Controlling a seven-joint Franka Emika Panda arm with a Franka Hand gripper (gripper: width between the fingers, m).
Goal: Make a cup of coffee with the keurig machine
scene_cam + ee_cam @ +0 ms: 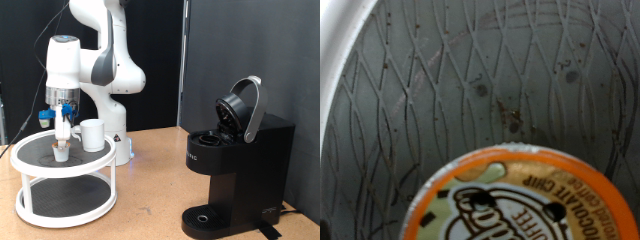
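I see the gripper (64, 133) directly over an orange-rimmed coffee pod (520, 200); finger spread unreadable. White cup (92, 135) beside it. Black keurig machine (236, 170) lid raised.

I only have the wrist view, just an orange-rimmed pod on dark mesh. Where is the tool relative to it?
Observer: The tool hangs directly above the pod, on the top tier of a white stand.
Operator: Where's the cup?
Observer: The cup stands upright on that tier, to the pod's right in the exterior view.
Operator: Is the machine's lid up or down?
Observer: The keurig machine has its lid raised open.
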